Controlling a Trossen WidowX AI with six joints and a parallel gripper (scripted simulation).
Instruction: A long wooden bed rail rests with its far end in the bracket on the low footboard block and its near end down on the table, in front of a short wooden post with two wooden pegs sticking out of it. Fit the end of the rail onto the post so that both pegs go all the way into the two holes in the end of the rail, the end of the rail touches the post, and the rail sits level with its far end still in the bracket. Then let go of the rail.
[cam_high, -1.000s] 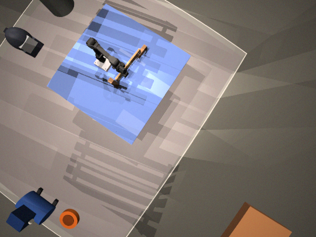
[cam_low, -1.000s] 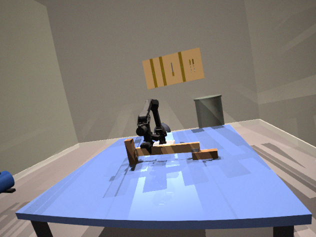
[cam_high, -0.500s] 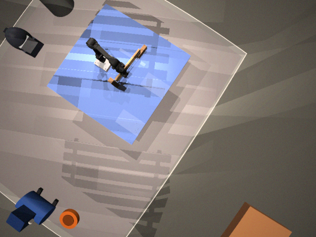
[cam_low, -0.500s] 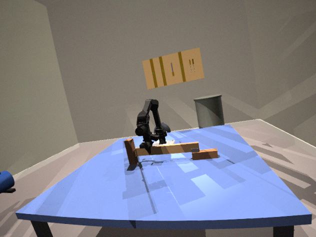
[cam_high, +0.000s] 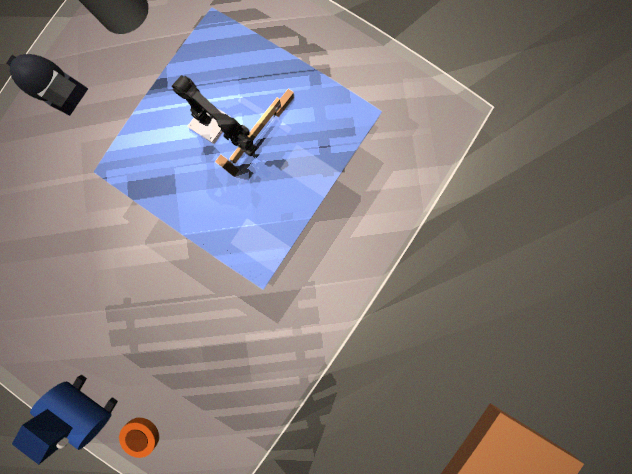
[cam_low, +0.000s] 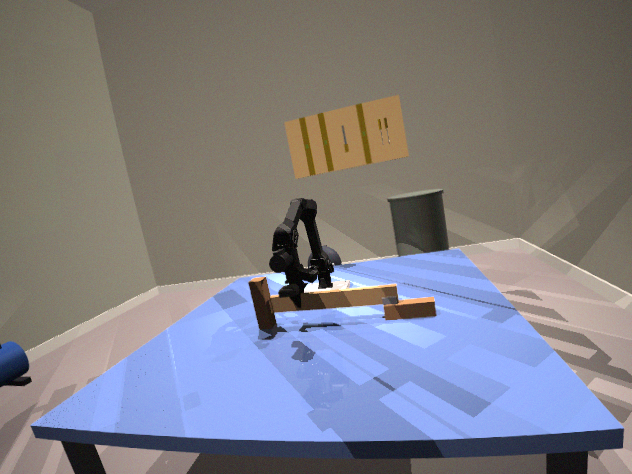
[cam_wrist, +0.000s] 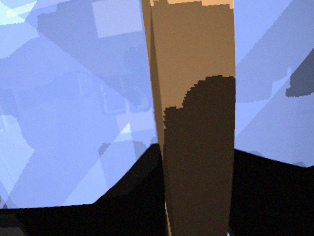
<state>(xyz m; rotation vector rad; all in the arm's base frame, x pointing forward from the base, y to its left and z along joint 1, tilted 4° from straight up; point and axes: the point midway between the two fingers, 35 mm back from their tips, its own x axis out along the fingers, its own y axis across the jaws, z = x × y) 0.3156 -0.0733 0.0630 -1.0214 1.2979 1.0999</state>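
Observation:
The wooden rail runs from the post to the low footboard block, looks roughly level and is off the table at its near end. Its far end sits at the grey bracket on the block. Its near end meets the side of the upright post, with no clear gap in the exterior view. The pegs are not visible, and their depth in the holes is hidden. My gripper is shut on the rail close to the post, with dark fingers on both sides.
The blue table carries everything. The arm's pale base plate stands behind the rail. Dark shadows lie around the post's foot. A grey bin stands beyond the table.

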